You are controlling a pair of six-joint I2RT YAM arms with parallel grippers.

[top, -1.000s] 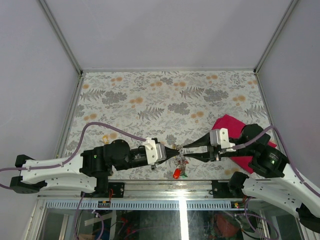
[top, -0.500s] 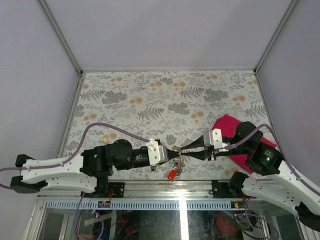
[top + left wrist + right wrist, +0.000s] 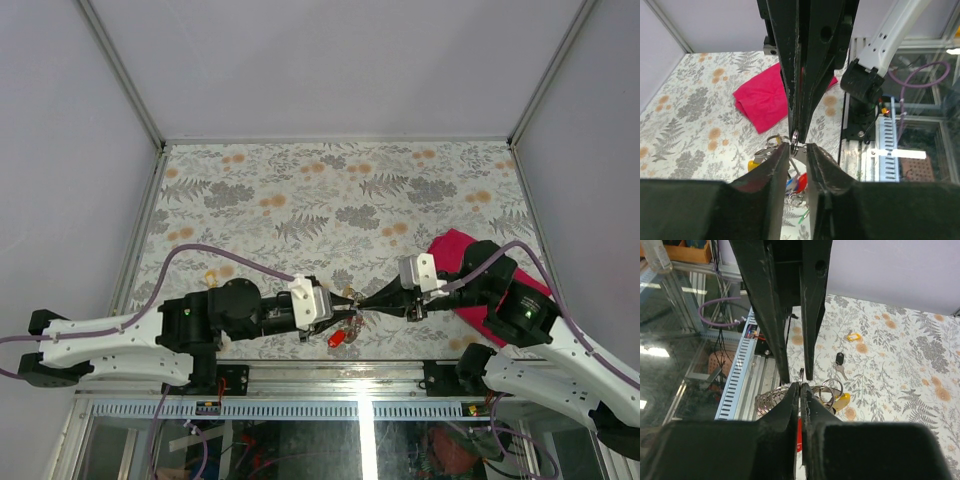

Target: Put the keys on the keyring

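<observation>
Two grippers, tip to tip.
Top view: the left gripper (image 3: pixel 349 301) and right gripper (image 3: pixel 361 303) meet, with the keys (image 3: pixel 337 338) bunched just below. Left wrist: the left jaws stand slightly apart, while the right's are pinched on the keyring (image 3: pixel 795 136). Right wrist: its fingers (image 3: pixel 787 405) are pressed together, the keys just behind.

A: Left arm (image 3: pixel 130 335)?
B: Laid low, reaching rightward; left gripper (image 3: pixel 348 299) level, jaws parted by a narrow gap.
A: Right arm (image 3: pixel 560 365)?
B: Bent at the elbow, reaching leftward; right gripper (image 3: pixel 364 301) pressed fully closed, tips nose to nose with the left pair, just above them in the left wrist view.
</observation>
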